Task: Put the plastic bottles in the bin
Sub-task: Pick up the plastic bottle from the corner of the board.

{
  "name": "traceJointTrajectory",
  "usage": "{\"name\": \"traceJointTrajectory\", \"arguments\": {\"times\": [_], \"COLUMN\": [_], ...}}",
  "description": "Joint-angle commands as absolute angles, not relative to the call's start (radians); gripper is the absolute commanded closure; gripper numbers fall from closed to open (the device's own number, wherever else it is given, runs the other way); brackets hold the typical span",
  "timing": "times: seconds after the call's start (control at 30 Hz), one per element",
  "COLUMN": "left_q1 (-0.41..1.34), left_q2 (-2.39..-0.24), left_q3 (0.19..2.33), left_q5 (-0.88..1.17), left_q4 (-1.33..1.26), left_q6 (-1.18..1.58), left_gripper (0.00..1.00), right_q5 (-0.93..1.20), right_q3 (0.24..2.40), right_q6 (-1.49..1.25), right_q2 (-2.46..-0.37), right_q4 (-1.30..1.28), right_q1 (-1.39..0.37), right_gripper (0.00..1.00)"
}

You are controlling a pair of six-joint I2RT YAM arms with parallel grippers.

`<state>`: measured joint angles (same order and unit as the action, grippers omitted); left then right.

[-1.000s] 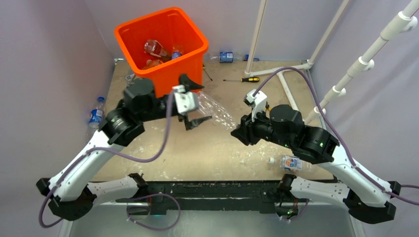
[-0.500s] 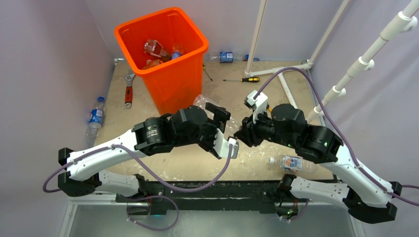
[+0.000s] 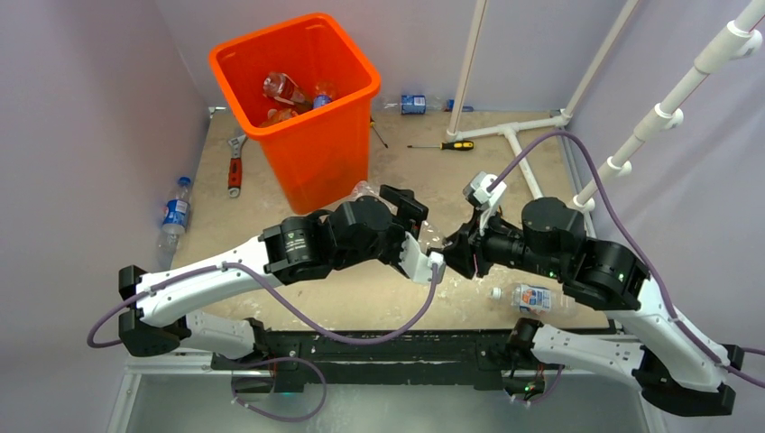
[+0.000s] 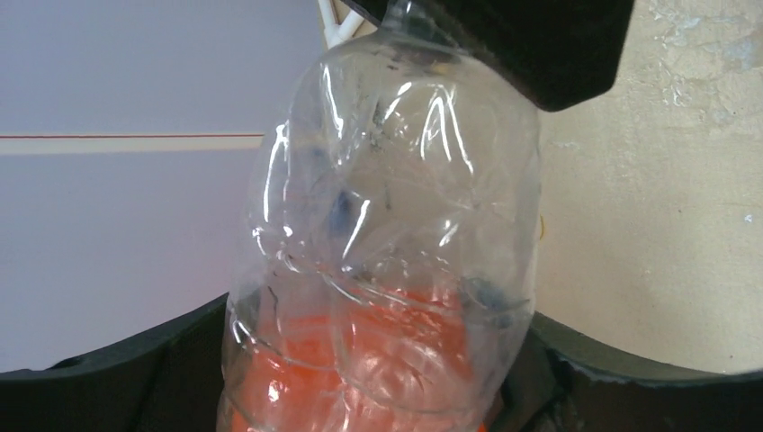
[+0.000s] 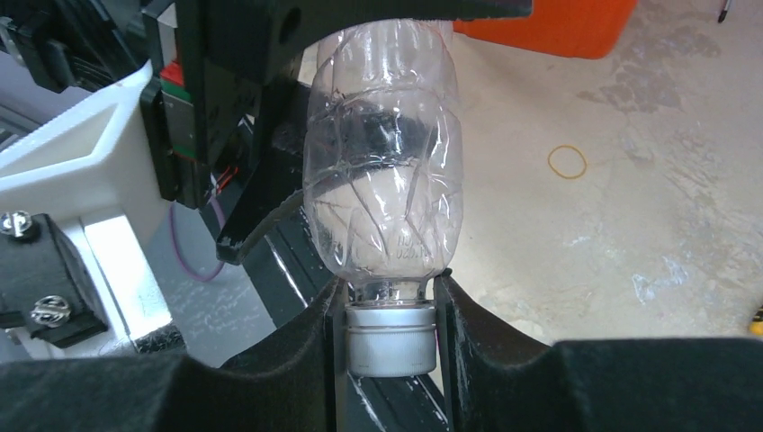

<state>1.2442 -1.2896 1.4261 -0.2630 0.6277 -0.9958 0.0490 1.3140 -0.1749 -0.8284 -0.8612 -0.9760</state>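
The right tool (image 5: 391, 331) was clenched on the grey cap (image 5: 390, 342) and neck of a clear bottle (image 5: 382, 171). It held the bottle off the worktop (image 3: 424, 171), with the body pointing away from the wrist. The left tool (image 3: 419, 233) had its jaws standing wide on either side of that bottle's far end. Whether they pressed on the plastic could not be told. The two tools were close together over the middle of the worktop, with the clear bottle stretched between them.

The orange bin (image 3: 320, 162) stood at the far left, near the left tool but apart from it. Several crushed bottles (image 3: 287, 90) lay inside it.

On the worktop, a blue-labelled bottle (image 3: 176, 212) lay at the left edge, apart from the bin. A second bottle (image 3: 534, 298) lay beside the right arm near the front edge. A third bottle (image 3: 413, 103) lay at the far edge, just right of the bin. A red-handled wrench (image 3: 235, 167) lay left of the bin and a screwdriver (image 3: 447, 144) to its right. A yellow rubber band (image 5: 567, 160) lay on the bare surface.
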Motion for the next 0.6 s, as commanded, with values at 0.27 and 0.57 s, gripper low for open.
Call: {"name": "traceJointTrajectory", "arguments": {"times": [0.27, 0.57], "left_q1": [1.246, 1.246], "left_q2": [-1.293, -1.203], "left_q3": [1.400, 1.342], "left_q5": [-0.242, -0.172], "left_q4": [0.551, 0.412], "left_q6": [-0.938, -0.883], "left_gripper": [0.56, 0.69], "right_q5": [0.107, 0.132], "right_q3": [1.351, 1.375], "right_q6": [-0.197, -0.270], "right_q2": [-0.799, -0.697], "right_q4": [-0.801, -0.655], "right_q1": [-0.980, -0.980], "right_gripper": [0.73, 0.01]}}
